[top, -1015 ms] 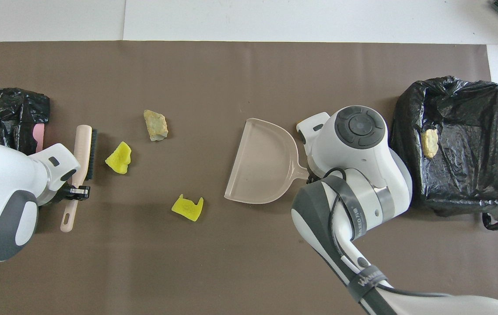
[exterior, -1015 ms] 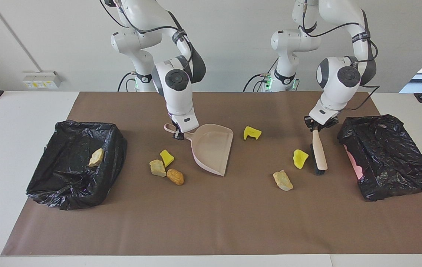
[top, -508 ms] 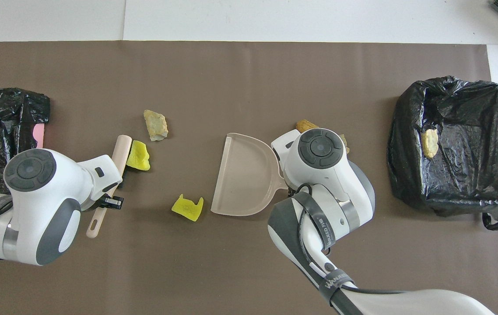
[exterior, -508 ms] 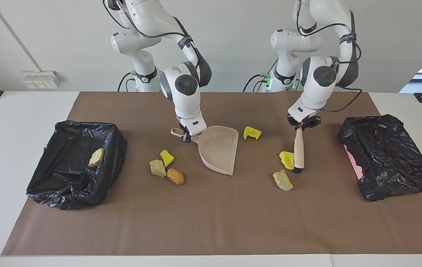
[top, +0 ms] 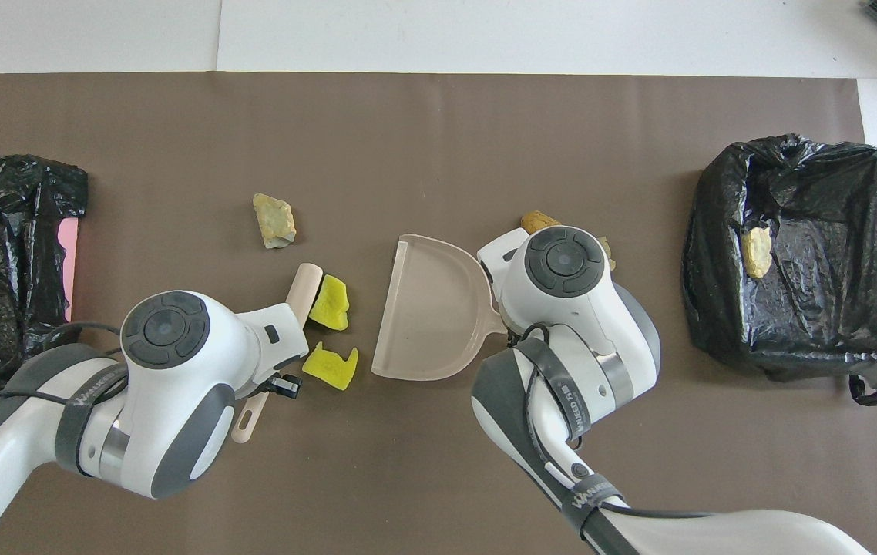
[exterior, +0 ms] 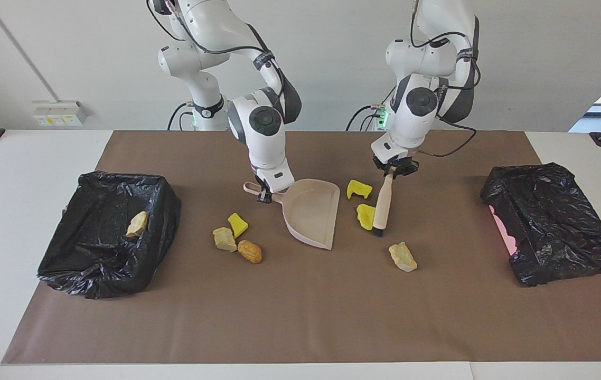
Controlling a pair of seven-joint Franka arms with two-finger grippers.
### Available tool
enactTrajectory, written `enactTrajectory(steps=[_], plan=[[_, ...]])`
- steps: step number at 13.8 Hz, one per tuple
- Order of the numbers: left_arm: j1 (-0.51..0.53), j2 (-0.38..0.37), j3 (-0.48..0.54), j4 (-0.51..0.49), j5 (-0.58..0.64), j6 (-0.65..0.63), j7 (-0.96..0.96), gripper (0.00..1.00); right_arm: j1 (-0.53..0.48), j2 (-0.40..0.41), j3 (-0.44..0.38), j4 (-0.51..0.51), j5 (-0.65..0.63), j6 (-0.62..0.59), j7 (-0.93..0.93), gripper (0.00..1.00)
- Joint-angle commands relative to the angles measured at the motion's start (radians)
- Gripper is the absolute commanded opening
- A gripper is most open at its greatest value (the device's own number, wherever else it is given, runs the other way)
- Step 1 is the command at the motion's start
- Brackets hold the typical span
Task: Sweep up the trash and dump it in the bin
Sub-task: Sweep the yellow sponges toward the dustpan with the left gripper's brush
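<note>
While the left gripper (exterior: 396, 172) has its jaws clamped on the handle of the hand brush (exterior: 381, 207) and the right gripper (exterior: 264, 196) has its jaws closed on the handle of the dustpan (exterior: 313, 212), the nearest risk is that the brush slides over its yellow chunk (exterior: 365, 216) instead of driving it. That chunk touches the bristle end and sits just beside the pan's open lip, so a bristle edge carried too high would probably skip it, and a hard stroke could flick the light, spongy piece past the pan. The pan could also scoot away under the push if its lip is not flat on the brown mat (exterior: 300, 316) that covers the desk. A second yellow chunk (exterior: 358, 188), nearer to the robots, lies beside the brush handle and could be knocked aside by it.

By count there are seven scraps. Three are yellow: the two beside the brush and one (exterior: 237, 224) at the pan's other flank, toward the right arm's end. Three are pale stone-like lumps: one (exterior: 402, 256) farther from the robots than the brush, one (exterior: 224, 238) in the cluster with the third yellow chunk, and one (exterior: 137, 224) already lying in the open bin (exterior: 105, 237). One orange-brown lump (exterior: 250, 251) completes that cluster. There are two black-bagged bins, the second (exterior: 554, 221) at the left arm's end, plus one brush and one dustpan.
</note>
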Motion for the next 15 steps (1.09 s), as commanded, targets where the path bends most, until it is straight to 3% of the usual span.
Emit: enactTrajectory(steps=[1, 4, 6, 9, 13, 15], plan=[[-0.012, -0.016, 0.016, 0.053, -0.010, -0.097, -0.049, 0.00, -0.006, -0.005, 0.004, -0.003, -0.017, 0.007, 0.025, 0.00], [-0.011, -0.061, 0.016, 0.073, -0.010, -0.180, -0.085, 0.00, -0.006, -0.006, 0.004, -0.003, -0.017, 0.004, 0.025, 0.00], [-0.011, -0.082, 0.014, 0.063, -0.010, -0.232, -0.305, 0.00, -0.006, -0.006, 0.004, -0.003, -0.019, 0.002, 0.025, 0.00], [-0.027, -0.150, 0.011, -0.032, -0.013, -0.226, -0.439, 0.00, -0.008, -0.009, 0.004, -0.012, -0.019, 0.004, 0.023, 0.00], [-0.132, -0.167, 0.011, -0.115, -0.086, -0.163, -0.732, 0.00, -0.008, -0.011, 0.004, -0.013, -0.019, 0.005, 0.023, 0.00], [-0.181, -0.139, 0.011, -0.125, -0.166, -0.060, -0.833, 0.00, -0.008, -0.009, 0.004, -0.013, -0.019, 0.004, 0.023, 0.00]])
